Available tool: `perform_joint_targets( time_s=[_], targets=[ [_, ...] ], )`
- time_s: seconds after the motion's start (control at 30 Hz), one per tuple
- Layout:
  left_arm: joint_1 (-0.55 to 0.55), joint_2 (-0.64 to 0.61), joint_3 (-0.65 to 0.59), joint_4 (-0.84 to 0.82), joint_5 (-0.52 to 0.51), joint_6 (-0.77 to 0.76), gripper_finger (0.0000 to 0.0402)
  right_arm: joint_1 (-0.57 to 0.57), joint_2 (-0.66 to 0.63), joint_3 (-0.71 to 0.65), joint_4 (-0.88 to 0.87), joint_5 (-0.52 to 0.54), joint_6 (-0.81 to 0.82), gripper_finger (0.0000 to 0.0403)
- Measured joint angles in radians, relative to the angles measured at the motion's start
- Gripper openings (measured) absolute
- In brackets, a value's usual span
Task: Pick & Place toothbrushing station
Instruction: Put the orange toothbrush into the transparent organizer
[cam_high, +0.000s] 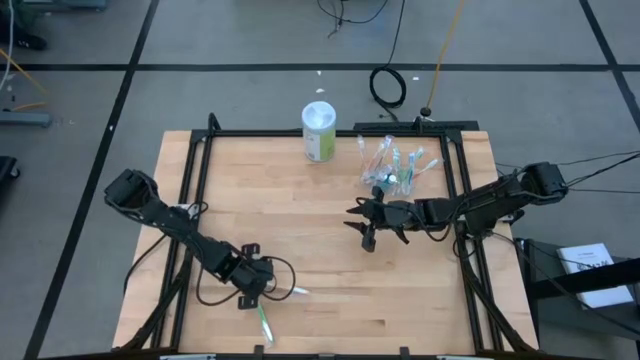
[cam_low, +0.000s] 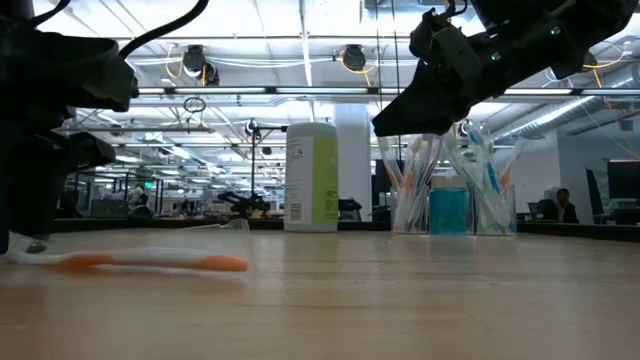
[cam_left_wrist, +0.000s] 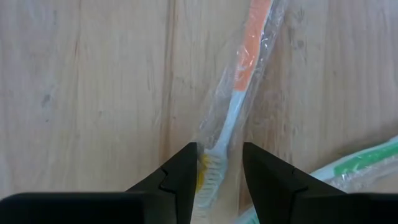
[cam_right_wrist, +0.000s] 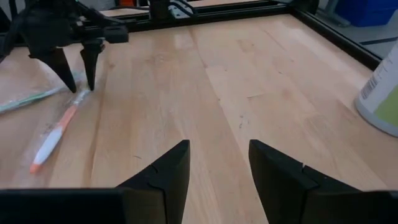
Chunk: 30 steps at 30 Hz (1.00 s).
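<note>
An orange-and-white toothbrush in a clear wrapper (cam_left_wrist: 239, 93) lies flat on the wooden table; it also shows in the right wrist view (cam_right_wrist: 56, 134) and the low view (cam_low: 150, 262). My left gripper (cam_left_wrist: 217, 168) is open and points down, one finger on each side of the brush's bristle end (cam_left_wrist: 208, 177), near the table's front left (cam_high: 252, 295). A green toothbrush (cam_left_wrist: 360, 163) lies beside it (cam_high: 264, 320). The clear cup (cam_high: 390, 170) with several toothbrushes and teal tubes stands at the back right. My right gripper (cam_high: 362, 228) is open and empty above the table's middle (cam_right_wrist: 219, 168). My left gripper comes from above with its fingers (cam_left_wrist: 180, 180) standing across the wrapped orange toothbrush at its bristle end. I cannot tell whether they touch the wrapper. The toothbrush lies flat on the table.
A tall white-and-green canister (cam_high: 319, 130) stands at the table's far edge, left of the cup. A black frame (cam_high: 200, 150) runs around the tabletop. Bare wood lies between the two grippers (cam_right_wrist: 249, 81).
</note>
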Motion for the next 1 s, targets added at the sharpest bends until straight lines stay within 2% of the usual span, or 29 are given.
perform_joint_targets(
  time_s=[0.47,0.63,0.77,0.83,1.0],
  targets=[
    [0.003,0.0,0.0,0.002,-0.008,0.037,0.0131,0.0,0.0,0.0,-0.001,0.001,0.0,0.0155],
    [0.028,0.0,0.0,0.002,-0.017,0.048,0.0086,0.0,0.0,0.0,-0.001,0.001,0.0,0.0155],
    [0.056,0.0,0.004,0.005,-0.103,0.208,0.0031,0.0,0.0,0.0,0.036,-0.002,0.001,0.0155],
    [0.071,0.0,0.02,0.009,-0.145,0.342,0.0009,0.0,0.0,0.0,0.064,-0.048,0.002,0.0155],
    [0.124,0.0,0.087,0.028,-0.271,0.701,0.0017,0.0,0.0,0.0,0.113,-0.135,0.05,0.0155]
  ],
)
